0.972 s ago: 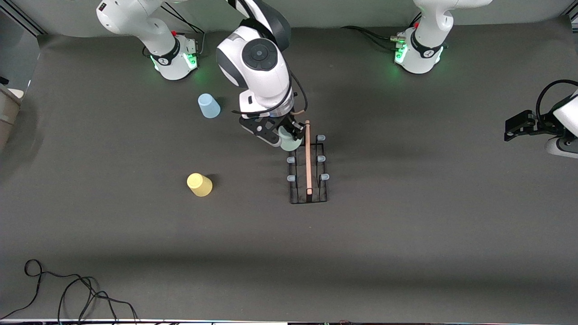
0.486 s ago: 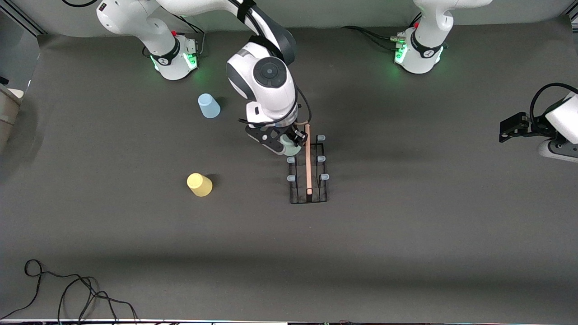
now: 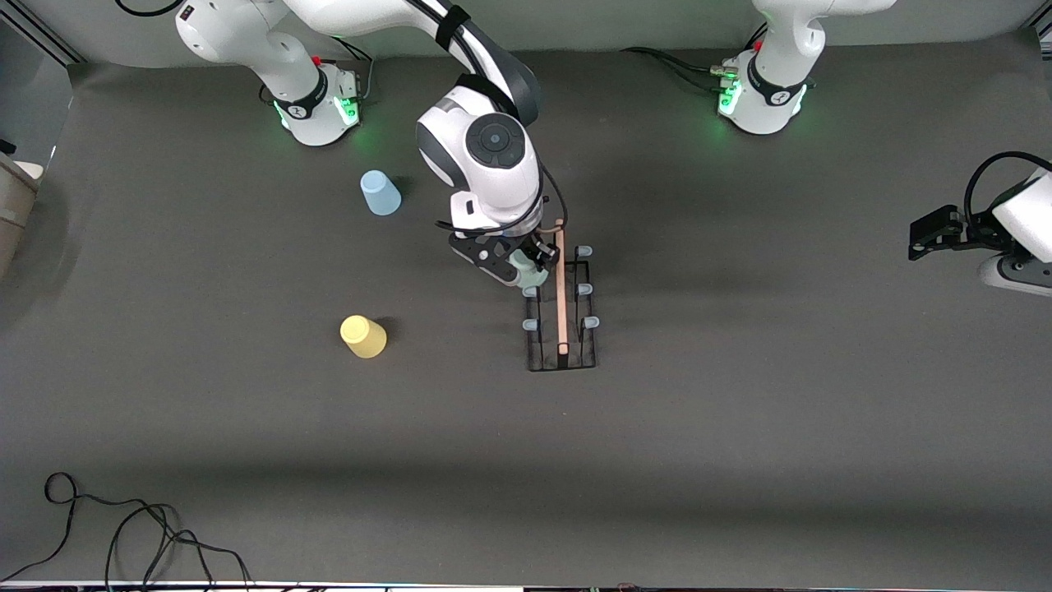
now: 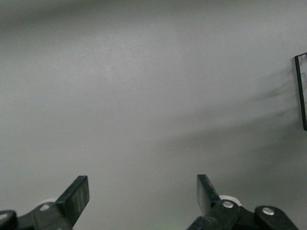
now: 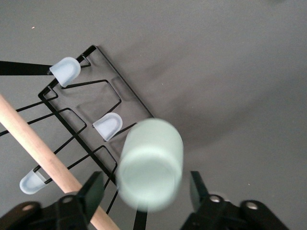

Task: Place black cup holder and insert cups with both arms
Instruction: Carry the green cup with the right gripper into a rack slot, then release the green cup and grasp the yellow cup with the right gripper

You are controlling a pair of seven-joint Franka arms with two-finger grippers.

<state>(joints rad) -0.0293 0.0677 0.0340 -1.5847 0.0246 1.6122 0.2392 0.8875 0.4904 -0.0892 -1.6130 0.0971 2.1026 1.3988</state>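
Observation:
The black cup holder (image 3: 561, 308) stands mid-table, its wooden rod along the top and pale-tipped pegs on both sides. My right gripper (image 3: 526, 265) is over the end of the holder farthest from the front camera. Its fingers stand open on either side of the pale green cup (image 5: 151, 163), with a gap on each side. The cup is over a peg of the holder (image 5: 103, 84). The light blue cup (image 3: 380, 193) and the yellow cup (image 3: 362, 336) stand upside down toward the right arm's end. My left gripper (image 4: 142, 194) is open and empty, waiting at the left arm's end (image 3: 929, 234).
A black cable (image 3: 123, 526) lies coiled at the table corner nearest the front camera, at the right arm's end. A pale box (image 3: 12, 197) sits off the table edge there. A corner of the holder's wire (image 4: 303, 91) shows in the left wrist view.
My right gripper has come down beside the holder's rod with the green cup, and the cup now sits lower over the pegs. The left arm shifted slightly, then stayed still.

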